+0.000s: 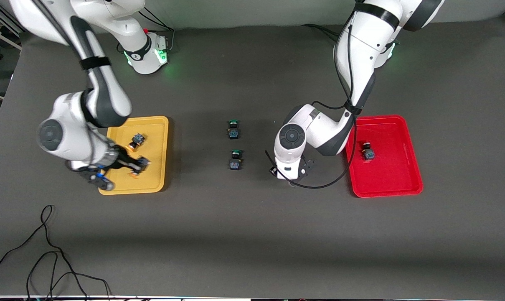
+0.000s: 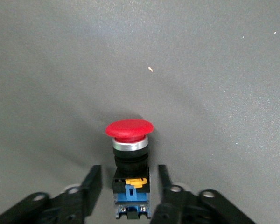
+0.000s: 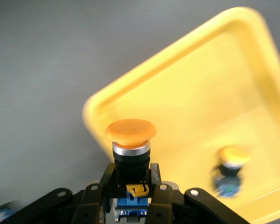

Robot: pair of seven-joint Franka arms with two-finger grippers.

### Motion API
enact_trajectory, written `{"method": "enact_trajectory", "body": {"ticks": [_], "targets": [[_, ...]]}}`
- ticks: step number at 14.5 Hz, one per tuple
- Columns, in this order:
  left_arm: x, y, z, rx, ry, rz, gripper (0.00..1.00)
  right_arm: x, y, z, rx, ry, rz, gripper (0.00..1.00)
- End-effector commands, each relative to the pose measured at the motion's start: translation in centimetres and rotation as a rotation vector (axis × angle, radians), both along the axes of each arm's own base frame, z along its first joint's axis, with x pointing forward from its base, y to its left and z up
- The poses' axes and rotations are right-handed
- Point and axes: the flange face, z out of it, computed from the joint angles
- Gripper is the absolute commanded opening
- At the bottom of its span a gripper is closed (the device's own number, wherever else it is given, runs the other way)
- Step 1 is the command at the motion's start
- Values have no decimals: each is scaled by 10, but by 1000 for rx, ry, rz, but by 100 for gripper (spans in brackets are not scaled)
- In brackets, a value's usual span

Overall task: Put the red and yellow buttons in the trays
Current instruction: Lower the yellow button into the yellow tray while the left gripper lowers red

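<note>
My right gripper (image 1: 138,166) (image 3: 130,172) is shut on the dark body of a yellow-capped button (image 3: 130,133) and holds it over the yellow tray (image 1: 158,125) (image 3: 214,93), over the part nearer the front camera. A second yellow button (image 1: 136,141) (image 3: 229,172) lies in that tray. My left gripper (image 1: 293,173) (image 2: 129,171) is open and low over the table beside the red tray (image 1: 398,175). Its fingers (image 2: 94,179) flank a red-capped button (image 2: 129,130) that lies on the mat, with a gap on each side. My left hand hides this button in the front view. Another red button (image 1: 368,152) lies in the red tray.
Two green-capped buttons (image 1: 234,129) (image 1: 235,160) lie on the dark mat between the trays, the second one close to my left hand. A loose black cable (image 1: 47,251) lies on the mat near the front camera, at the right arm's end.
</note>
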Motion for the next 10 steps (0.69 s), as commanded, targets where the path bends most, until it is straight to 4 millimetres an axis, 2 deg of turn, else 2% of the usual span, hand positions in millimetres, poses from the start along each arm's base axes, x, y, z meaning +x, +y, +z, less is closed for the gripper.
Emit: {"method": "enact_trajectory", "body": {"ticks": [1,2,4,5,7,8,9,10], "targets": [[2,-5,1,20,-14,9,15,-14,-10,-61,-23,-11,45,24],[3,-4,5,20,-16,3,13,-16,-10,-70,-29,-16,43,24],[16,2,32,27,-20,-10,10,-18,-10,-82,-13,-2,16,24],[32,22,54,29,7,-24,10,-20,-11,-89,-13,4,9,24],[46,60,104,-23,73,-86,8,-21,-11,-96,-17,5,7,26],[55,85,123,-52,95,-141,8,-21,-12,-95,-16,5,5,38],[57,109,134,-63,139,-217,8,-20,-11,-94,-16,2,4,63],[62,140,137,-69,188,-289,8,-19,-12,-91,-16,0,-8,100]]}}
